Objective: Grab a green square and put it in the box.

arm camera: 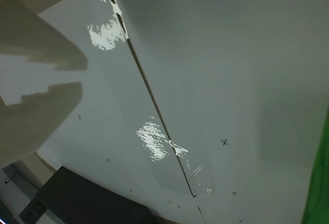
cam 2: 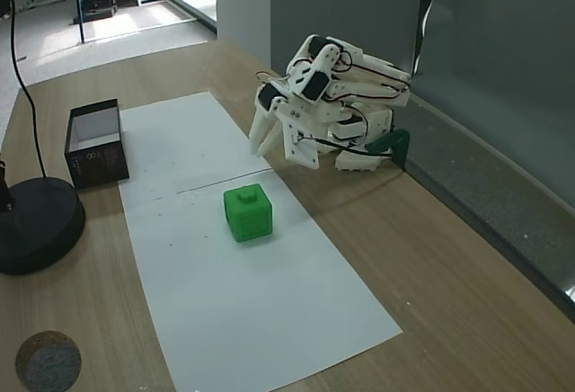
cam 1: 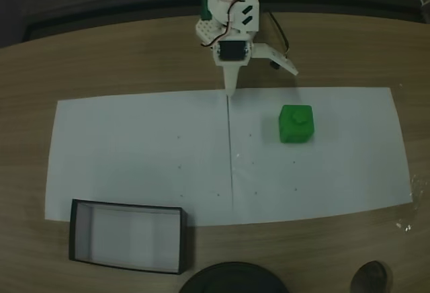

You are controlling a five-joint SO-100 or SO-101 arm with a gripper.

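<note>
Lower left of a fixed view: one box (cam 1: 127, 236), black walls, pale floor. Top middle: gripper (cam 1: 259, 81), spread a little, maybe half open, holding nothing. Right of middle: one green square (cam 1: 295, 123), knob up, on white paper (cam 1: 141, 152), lying right of and below the gripper, not touching.
</note>
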